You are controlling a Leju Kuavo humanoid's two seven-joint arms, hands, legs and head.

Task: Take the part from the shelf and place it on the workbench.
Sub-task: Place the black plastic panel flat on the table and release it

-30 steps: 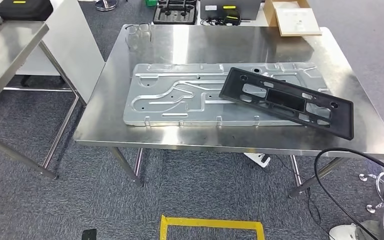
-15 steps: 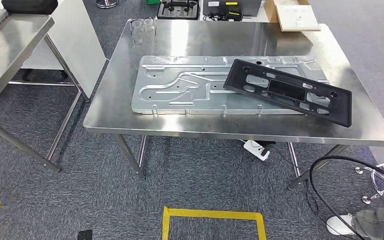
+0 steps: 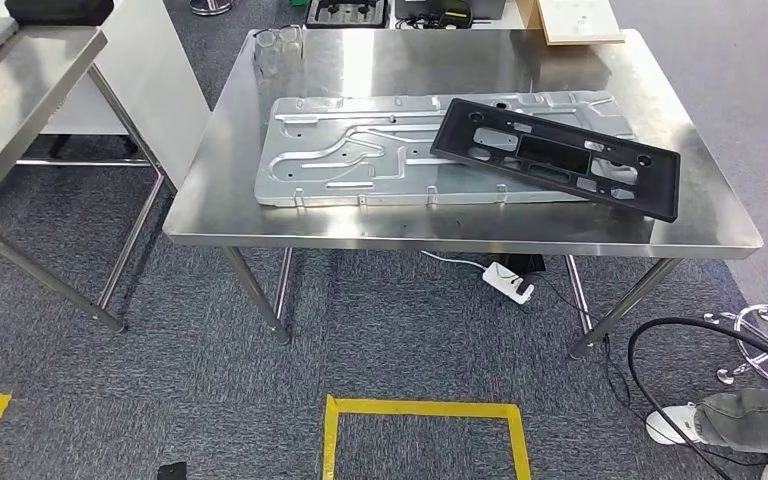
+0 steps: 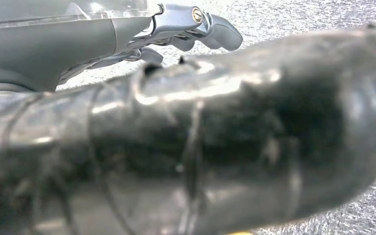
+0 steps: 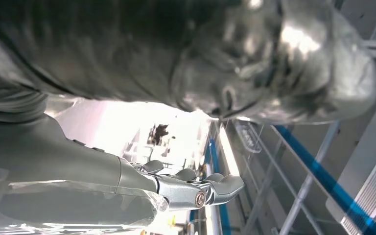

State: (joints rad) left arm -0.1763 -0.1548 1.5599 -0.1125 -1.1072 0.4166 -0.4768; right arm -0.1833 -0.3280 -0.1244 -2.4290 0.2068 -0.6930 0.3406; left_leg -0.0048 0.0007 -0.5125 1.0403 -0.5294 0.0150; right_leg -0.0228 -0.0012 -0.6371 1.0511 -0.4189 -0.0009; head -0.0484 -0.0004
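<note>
A long black plastic part (image 3: 555, 160) with several cutouts lies flat on the steel workbench (image 3: 460, 228), its left end overlapping a large embossed silver metal plate (image 3: 350, 160). The workbench stands ahead of me across a strip of carpet. My left hand (image 4: 176, 24) hangs over grey carpet with its fingers stretched out and nothing in them. My right hand (image 5: 186, 188) points up at a slant with its fingers extended and holds nothing.
A second steel table (image 3: 10, 90) stands at the left. Clear glass cups (image 3: 278, 45) sit at the workbench's far left corner. Yellow floor tape (image 3: 425, 410) lies in front of me. A black cable (image 3: 680, 330) and a person's shoe (image 3: 675, 425) are at the lower right.
The whole picture has shifted: the workbench now sits higher and a little smaller in the head view, with more carpet in front. The black part and plate lie as before.
</note>
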